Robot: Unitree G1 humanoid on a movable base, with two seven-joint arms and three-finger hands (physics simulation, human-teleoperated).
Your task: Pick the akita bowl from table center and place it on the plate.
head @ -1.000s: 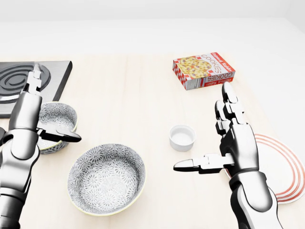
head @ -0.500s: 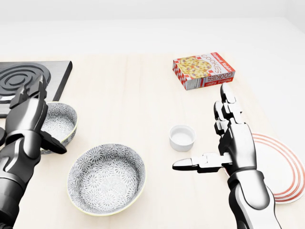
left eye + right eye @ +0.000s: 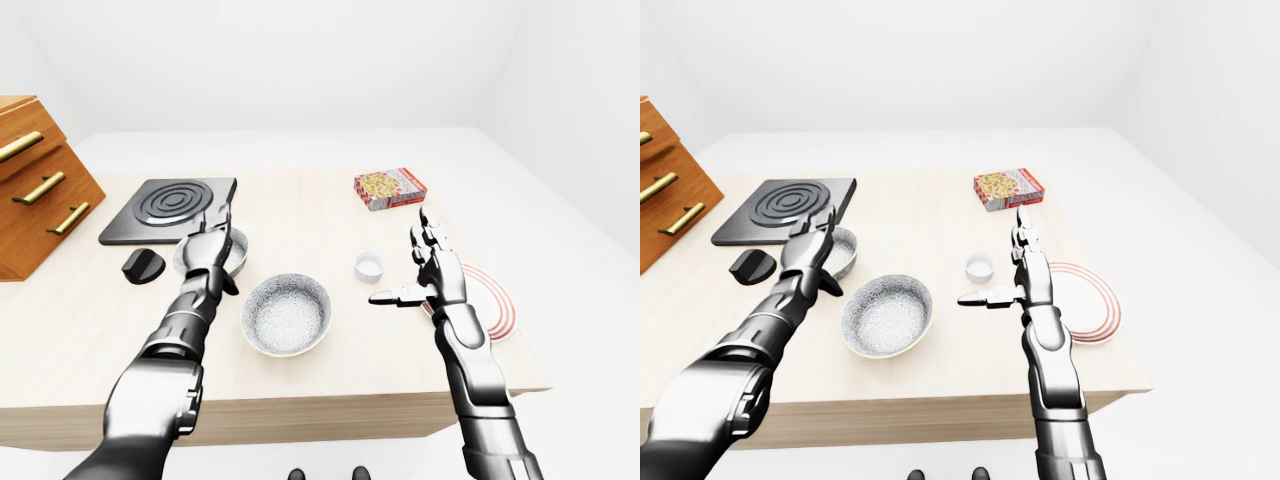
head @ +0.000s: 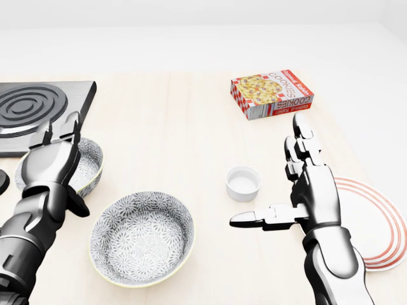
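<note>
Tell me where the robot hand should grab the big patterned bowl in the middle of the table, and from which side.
Probably the rim of the big patterned bowl, on its right side in the head view, coming down from above. It stands upright, open and empty, so a finger can slip inside the wall. The right robot hand is open nearby, and the plate lies that way.

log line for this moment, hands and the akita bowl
left hand: open, overlapping small bowl | right hand: open, at plate left edge | akita bowl: table centre, untouched | plate: empty
</note>
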